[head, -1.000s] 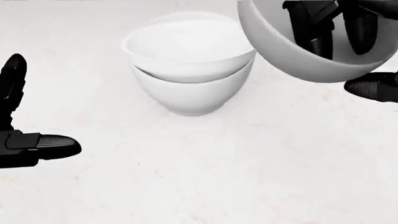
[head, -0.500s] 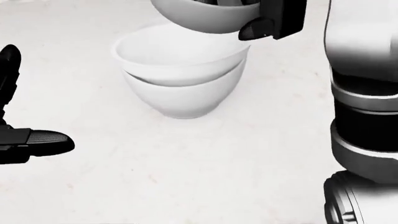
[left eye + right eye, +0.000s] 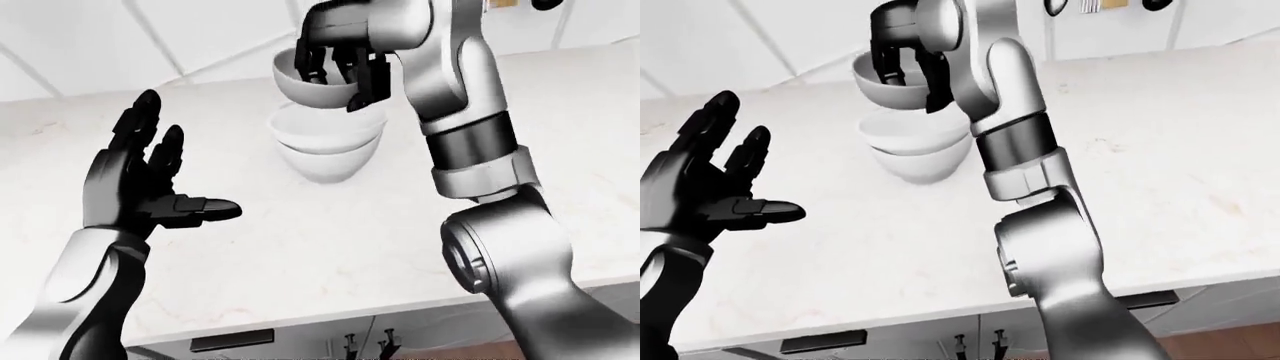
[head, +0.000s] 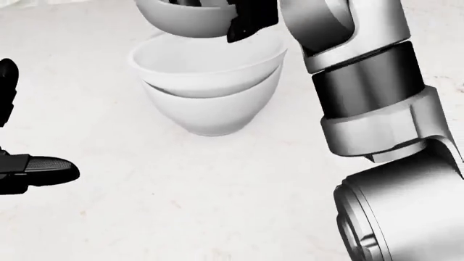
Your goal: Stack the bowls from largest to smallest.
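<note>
My right hand [image 3: 340, 64] has its fingers clamped on the small bowl [image 3: 312, 84], and the stack [image 3: 328, 146] sits directly below those fingers (mouth up, on the counter [image 3: 330, 247]). Left hand [image 3: 150, 184] hangs well aside, fingers spread, holding nothing.

No readable text, labels, brands or nos. anywhere in the three views. Small tan-and-dark item [image 3: 1092, 5] at top edge of right-eye view, on the wall above the countertop [image 3: 1160, 150], is too small and blurred to tell whether it carries any print.
</note>
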### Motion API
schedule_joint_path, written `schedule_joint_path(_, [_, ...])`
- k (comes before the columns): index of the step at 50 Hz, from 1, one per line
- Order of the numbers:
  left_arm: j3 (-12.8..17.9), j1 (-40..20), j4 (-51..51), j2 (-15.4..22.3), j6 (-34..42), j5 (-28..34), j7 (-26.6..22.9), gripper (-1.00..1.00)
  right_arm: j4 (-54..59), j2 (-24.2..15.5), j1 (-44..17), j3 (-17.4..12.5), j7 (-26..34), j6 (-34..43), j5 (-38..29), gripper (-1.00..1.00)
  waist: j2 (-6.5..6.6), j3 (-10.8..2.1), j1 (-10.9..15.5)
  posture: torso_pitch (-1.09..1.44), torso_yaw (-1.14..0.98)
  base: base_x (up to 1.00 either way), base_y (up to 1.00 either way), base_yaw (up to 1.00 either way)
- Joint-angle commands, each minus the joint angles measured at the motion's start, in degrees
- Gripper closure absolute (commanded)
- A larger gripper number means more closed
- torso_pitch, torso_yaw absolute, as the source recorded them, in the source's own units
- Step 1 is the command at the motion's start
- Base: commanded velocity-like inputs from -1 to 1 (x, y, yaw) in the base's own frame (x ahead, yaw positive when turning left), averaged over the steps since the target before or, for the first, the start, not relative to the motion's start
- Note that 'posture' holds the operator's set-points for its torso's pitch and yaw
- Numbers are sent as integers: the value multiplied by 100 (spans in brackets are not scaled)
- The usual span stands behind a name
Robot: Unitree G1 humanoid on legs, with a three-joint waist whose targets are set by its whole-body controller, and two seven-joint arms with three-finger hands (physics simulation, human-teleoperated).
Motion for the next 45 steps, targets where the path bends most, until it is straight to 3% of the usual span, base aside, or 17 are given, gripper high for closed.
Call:
schedule_joint_path(1, [52,-115,-166,61,-176,30,-39,-100,-115,-30,-154,-58,-214,-16,-76,97,36,-146,-7,0,0,0,0,0])
schedule_joint_path(9, [246,-249,-242,144,57,-134,-8,-100,64,86,-95,20,-286,-63,-307,95,42,-149,9,0,0,0,0,0])
schedule_joint_path(17, [271,-145,-104,180,-153,-140,-62,-100,107,129,-23,4,-322,-153,-441,42,58,-155,13,0,0,0,0,0])
schedule_joint_path(28, [427,-182,-249,267,53,-403,82,-100,-131,140,-52,-41,-139,-114,-418,18,63,-160,2,0,0,0,0,0])
schedule_joint_path(33, [359,-168,-209,267,-45,-368,84,-100,-639,197,96,-11,230,-37,-387,-8,65,-137,11,0,0,0,0,0])
schedule_joint_path(40, [305,-209,-202,263,-38,-385,143,-100,-1134,38,-84,-127,768,94,-263,-8,55,-136,1,0,0,0,0,0])
schedule_joint_path(45, [268,-260,-305,281,84,-438,234,-100,-1681,-306,-53,-299,1158,234,-22,-5,42,-114,5,0,0,0,0,0])
